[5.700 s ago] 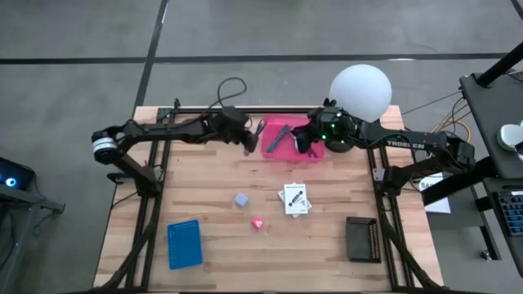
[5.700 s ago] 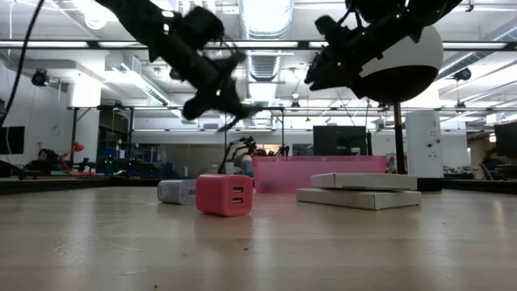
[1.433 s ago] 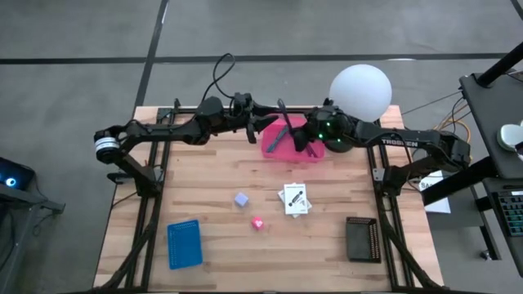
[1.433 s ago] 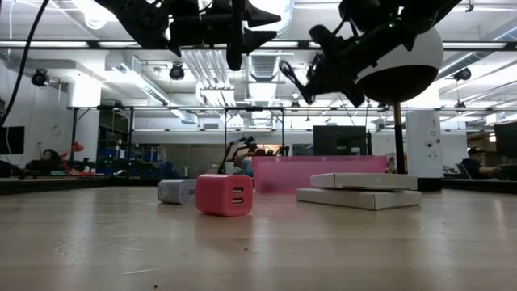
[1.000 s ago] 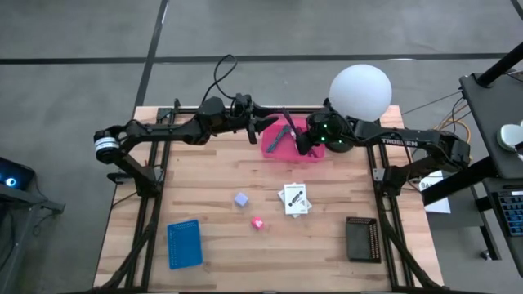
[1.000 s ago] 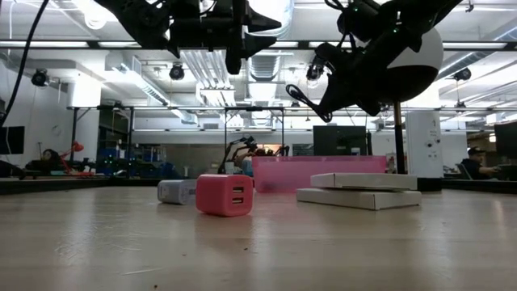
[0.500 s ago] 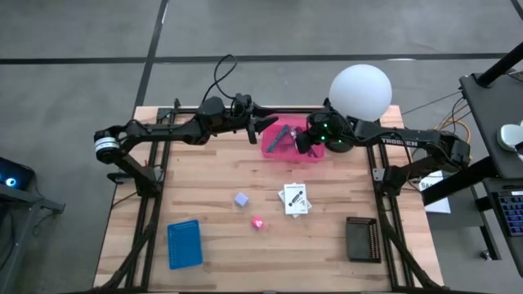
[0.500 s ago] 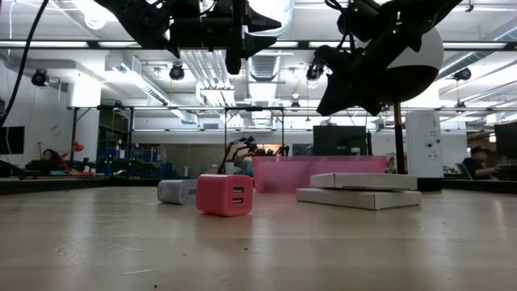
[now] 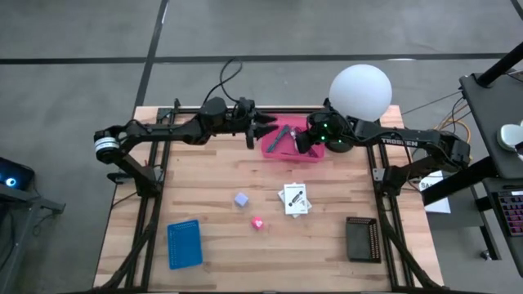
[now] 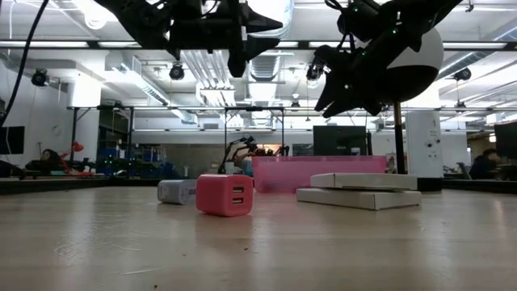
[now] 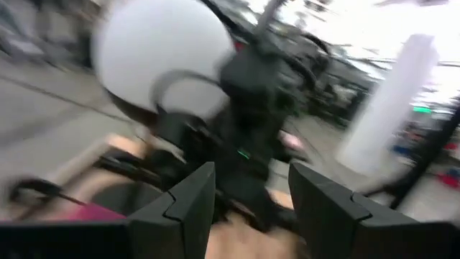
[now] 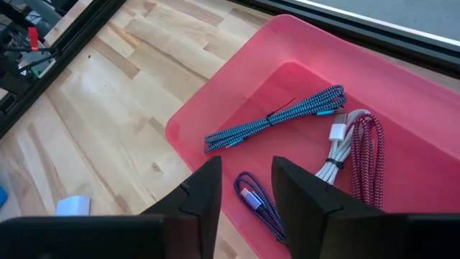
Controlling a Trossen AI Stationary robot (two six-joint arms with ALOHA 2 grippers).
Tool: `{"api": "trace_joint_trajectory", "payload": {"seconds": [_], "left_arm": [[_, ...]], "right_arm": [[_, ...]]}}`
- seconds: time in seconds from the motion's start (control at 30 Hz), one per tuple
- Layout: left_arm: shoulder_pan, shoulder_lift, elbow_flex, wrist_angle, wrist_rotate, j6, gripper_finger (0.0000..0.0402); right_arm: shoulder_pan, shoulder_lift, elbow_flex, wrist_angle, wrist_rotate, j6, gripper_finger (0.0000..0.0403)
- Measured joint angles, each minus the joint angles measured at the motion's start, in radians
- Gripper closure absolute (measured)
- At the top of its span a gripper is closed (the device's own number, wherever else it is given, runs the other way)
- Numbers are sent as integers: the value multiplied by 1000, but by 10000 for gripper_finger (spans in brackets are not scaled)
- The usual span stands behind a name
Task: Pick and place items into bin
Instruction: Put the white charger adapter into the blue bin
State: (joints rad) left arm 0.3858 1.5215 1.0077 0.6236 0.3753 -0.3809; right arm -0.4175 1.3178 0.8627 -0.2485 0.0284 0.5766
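My right gripper (image 12: 246, 164) hangs open above the pink bin (image 12: 215, 93), nothing between its fingers. Just below it, on the bin's floor, lies the purple cord (image 12: 255, 198), beside a teal braided cable (image 12: 277, 115) and a red-and-white cable bundle (image 12: 356, 147). My left gripper (image 11: 251, 173) is open and holds nothing; it hovers by the bin's left end (image 9: 260, 129). On the table lie the lavender cube (image 9: 241, 198), the tiny pink piece (image 9: 257, 222) and the two stacked white boxes (image 9: 295, 198).
A blue basket lies near the front left and a black open basket near the front right. A white globe (image 9: 360, 91) stands behind the right arm. Bare wood lies between the bin and the loose items.
My right gripper has opened over the bin and let go of the purple cord. The cord hung below its fingers a second ago and now lies on the bin's floor.
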Motion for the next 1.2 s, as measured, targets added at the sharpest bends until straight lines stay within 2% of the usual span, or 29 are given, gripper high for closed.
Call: {"api": "trace_joint_trajectory", "payload": {"seconds": [0.13,0.27,0.37,0.6,0.77,0.87,1.07,1.2], "left_arm": [[-8,0,0,-91,129,-86,239],[-26,-3,0,-190,244,-91,239],[-45,-8,0,-251,297,-84,239],[-95,-28,0,-385,303,40,240],[-140,-34,1,-425,302,161,240],[-165,-36,1,-428,301,222,240],[-210,-43,8,-451,300,384,240],[-227,-55,8,-530,299,478,240]], "right_arm": [[0,0,0,0,-1,0,283],[0,0,0,5,-11,-9,280],[0,0,0,49,-67,-57,269],[0,-5,0,107,-138,-60,233],[6,-14,0,124,-339,-116,230],[30,-32,0,173,-417,-142,230],[125,-91,0,277,-433,-233,230],[187,-141,0,315,-420,-239,234]]}}
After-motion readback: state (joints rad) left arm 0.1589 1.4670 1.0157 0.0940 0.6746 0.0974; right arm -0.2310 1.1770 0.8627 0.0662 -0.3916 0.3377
